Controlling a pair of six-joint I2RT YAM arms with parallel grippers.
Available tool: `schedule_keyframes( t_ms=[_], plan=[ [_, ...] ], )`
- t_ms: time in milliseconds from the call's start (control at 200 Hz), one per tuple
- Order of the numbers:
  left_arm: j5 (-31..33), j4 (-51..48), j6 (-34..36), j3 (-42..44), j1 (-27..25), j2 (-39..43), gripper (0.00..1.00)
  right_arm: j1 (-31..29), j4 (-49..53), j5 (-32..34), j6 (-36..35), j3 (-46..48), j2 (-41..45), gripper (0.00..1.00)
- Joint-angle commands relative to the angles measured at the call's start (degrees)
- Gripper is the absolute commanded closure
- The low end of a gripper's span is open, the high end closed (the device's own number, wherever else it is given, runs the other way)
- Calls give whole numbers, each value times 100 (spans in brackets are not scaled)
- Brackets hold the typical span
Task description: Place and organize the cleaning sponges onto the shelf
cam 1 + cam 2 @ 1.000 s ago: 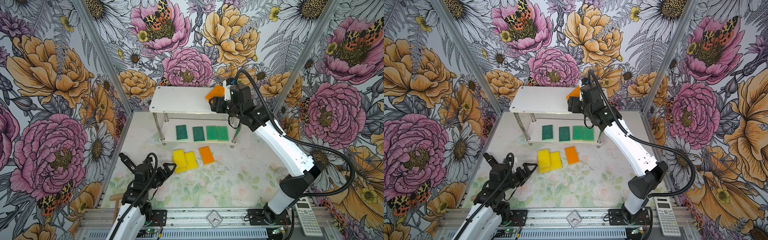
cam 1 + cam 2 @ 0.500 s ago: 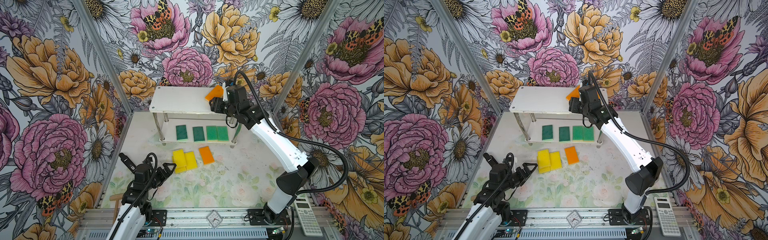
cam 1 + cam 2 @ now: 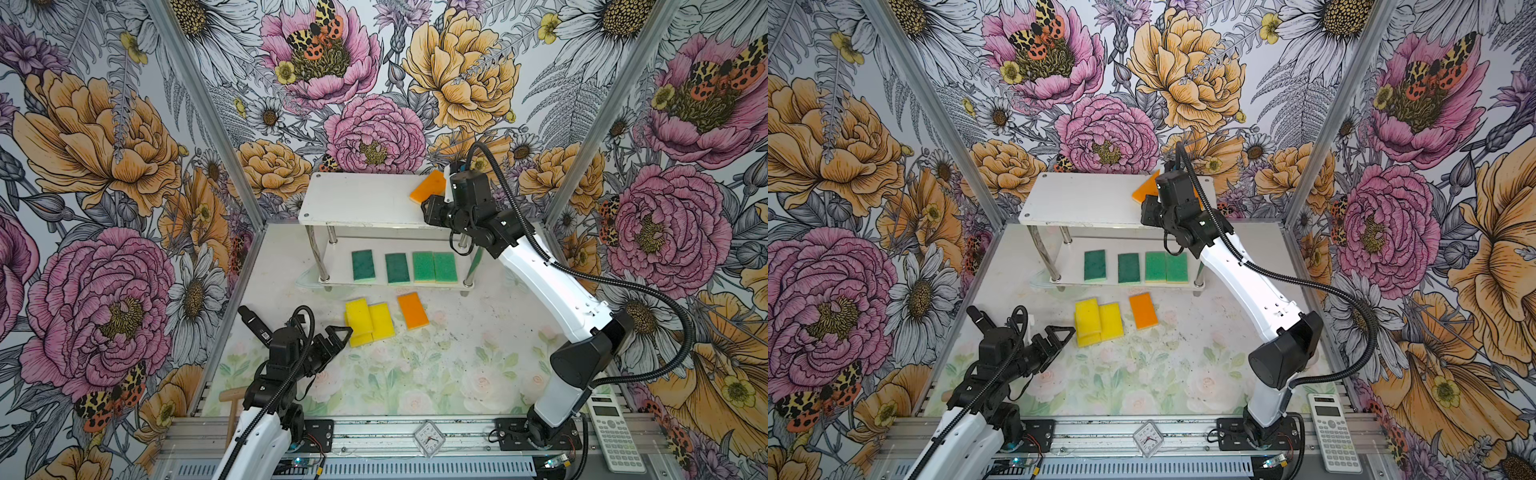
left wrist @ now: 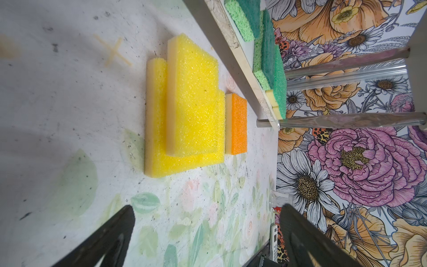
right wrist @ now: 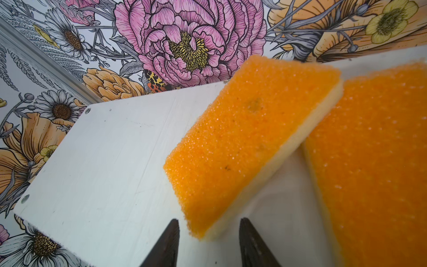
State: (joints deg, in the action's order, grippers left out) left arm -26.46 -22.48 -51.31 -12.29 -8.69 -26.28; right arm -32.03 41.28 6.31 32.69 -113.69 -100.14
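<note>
The table (image 3: 457, 365), printed with pale flowers, fills the floor of the booth. The shelf (image 3: 361, 199) stands at its far side, its two white boards on chrome legs.

The right arm (image 3: 540, 282) reaches from the near right up to the right end of the top board. The left arm (image 3: 266, 424) sits low at the near left.

The left gripper (image 4: 206, 208) hangs just above the table with its jaws spread wide and nothing between them. It points at the yellow pile (image 3: 370, 322), which lies on the table just in front of the shelf. In that pile one sponge lies on top of another.

The right gripper (image 5: 209, 219) has its jaws set narrow either side of the near end of a tilted orange sponge (image 3: 428, 187). Whether they pinch it I cannot tell. That sponge lies at the far right of the top board, one long edge propped on a second orange sponge (image 5: 369, 161) that lies flat beside it.

Four green sponges sit in a row on the lower board. Two dark ones (image 3: 363, 266) (image 3: 397, 268) lie apart on the left, and two lighter ones (image 3: 423, 267) (image 3: 445, 267) touch on the right. A third orange sponge (image 3: 412, 311) lies on the table just right of the yellow pile.

A calculator (image 3: 615, 432) rests at the near right and a small clock (image 3: 429, 436) on the near rail.
</note>
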Motion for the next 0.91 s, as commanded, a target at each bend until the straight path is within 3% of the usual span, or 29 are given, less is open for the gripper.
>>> schedule_keyframes(
  t_ms=[0,505,901],
  plan=[
    [-26,122,-37,92,60,36,1,48,-58,21,-4,-184,-67,62],
    [-11,124,-37,89,66,29,1,92,-144,-137,-82,-120,36,87],
    [-17,128,-46,69,70,28,1,126,-280,-692,-755,-150,187,94]
  ],
)
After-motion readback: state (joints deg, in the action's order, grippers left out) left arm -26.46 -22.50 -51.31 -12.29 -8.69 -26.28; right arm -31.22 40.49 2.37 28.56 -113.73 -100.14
